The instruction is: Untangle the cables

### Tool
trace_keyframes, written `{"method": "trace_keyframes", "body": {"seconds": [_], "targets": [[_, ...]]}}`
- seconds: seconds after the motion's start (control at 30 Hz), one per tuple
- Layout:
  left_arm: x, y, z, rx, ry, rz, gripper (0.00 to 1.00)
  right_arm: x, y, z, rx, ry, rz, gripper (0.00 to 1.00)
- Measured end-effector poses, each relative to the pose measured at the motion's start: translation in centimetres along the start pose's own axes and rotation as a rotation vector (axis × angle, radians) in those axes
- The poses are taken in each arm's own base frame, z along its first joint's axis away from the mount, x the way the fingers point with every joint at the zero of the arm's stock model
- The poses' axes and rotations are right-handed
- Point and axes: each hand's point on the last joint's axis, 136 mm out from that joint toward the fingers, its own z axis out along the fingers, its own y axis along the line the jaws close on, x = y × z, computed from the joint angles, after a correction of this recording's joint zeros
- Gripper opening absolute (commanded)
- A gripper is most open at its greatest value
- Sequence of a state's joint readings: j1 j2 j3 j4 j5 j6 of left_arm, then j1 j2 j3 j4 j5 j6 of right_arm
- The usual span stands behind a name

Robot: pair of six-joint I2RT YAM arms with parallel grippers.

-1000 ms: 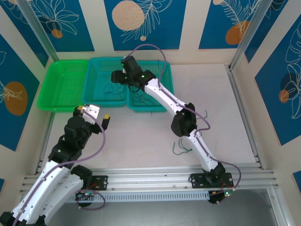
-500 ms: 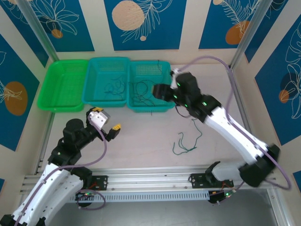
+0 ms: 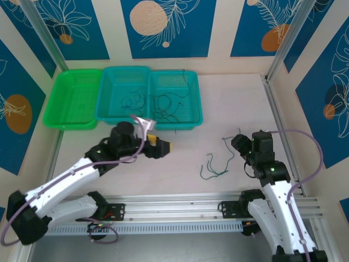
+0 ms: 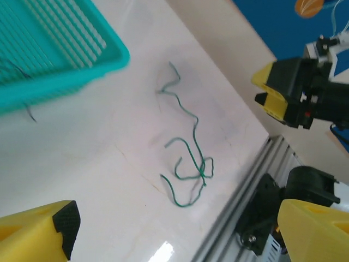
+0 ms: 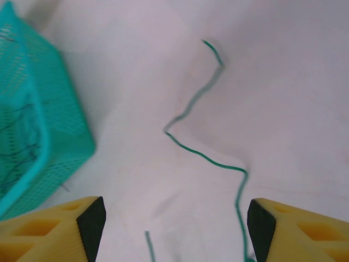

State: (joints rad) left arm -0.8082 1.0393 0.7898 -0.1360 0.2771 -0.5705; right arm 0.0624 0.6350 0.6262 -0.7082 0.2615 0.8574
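- A green basket (image 3: 76,98) sits at the far left, against the back wall.
- Next to it, a teal middle basket (image 3: 124,69) holds a few thin dark cables (image 3: 131,102).
- The left claw (image 3: 160,144) has swung in from the left edge. It now hovers just in front of the teal baskets and points right. Its yellow fingers are spread wide with nothing between them.
- The right basket (image 3: 199,109), also teal, holds a denser tangle (image 3: 169,106) of dark strands. The right arm was high above the baskets a second ago and has now pulled away.
- One loose cable (image 3: 214,166), dark green, lies on the pale table (image 3: 251,103), between the two claws. It has not moved. The left wrist view shows it crossing over itself in a small loop near one end.
- The right claw (image 5: 174,221) has drawn back towards its base. It hangs just over the upper end of the loose cable. Its fingers stand well apart and grip nothing.
- My reading: both arms have left the baskets and turned to the cable on the table. They seem about to take it at two places and pull the loop open. The basket tangle is still to be sorted.
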Motion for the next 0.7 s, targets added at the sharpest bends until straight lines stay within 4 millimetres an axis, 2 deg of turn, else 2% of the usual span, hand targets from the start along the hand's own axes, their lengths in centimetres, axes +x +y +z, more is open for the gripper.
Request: {"method": "trace_keyframes", "body": {"seconds": [0.07, 0.2, 0.33, 0.47, 0.6, 0.67, 0.7], "targets": [[1.8, -0.9, 2.6, -0.009, 0.060, -0.018, 0.94, 0.6, -1.2, 1.5, 0.060, 0.075, 0.040, 0.70], [4.7, -2.4, 8.1, -0.070, 0.148, -0.063, 0.94, 2.8, -2.1, 4.6, 0.129, 0.251, 0.063, 0.70], [6.3, -3.8, 13.4, -0.144, 0.175, -0.098, 0.83, 4.4, -2.6, 6.6, 0.171, 0.372, 0.063, 0.70], [7.2, -4.0, 17.5, -0.214, 0.170, -0.148, 0.70, 4.7, -2.2, 7.2, 0.159, 0.406, 0.072, 0.70], [9.0, -2.9, 20.2, -0.268, 0.197, -0.207, 0.65, 4.7, -1.9, 7.0, 0.139, 0.406, 0.072, 0.70], [9.8, -2.3, 21.5, -0.287, 0.212, -0.227, 0.55, 4.5, -1.7, 6.7, 0.128, 0.394, 0.070, 0.71], [10.2, -2.1, 21.9, -0.294, 0.219, -0.237, 0.47, 4.4, -1.6, 6.6, 0.122, 0.389, 0.068, 0.71]]}}
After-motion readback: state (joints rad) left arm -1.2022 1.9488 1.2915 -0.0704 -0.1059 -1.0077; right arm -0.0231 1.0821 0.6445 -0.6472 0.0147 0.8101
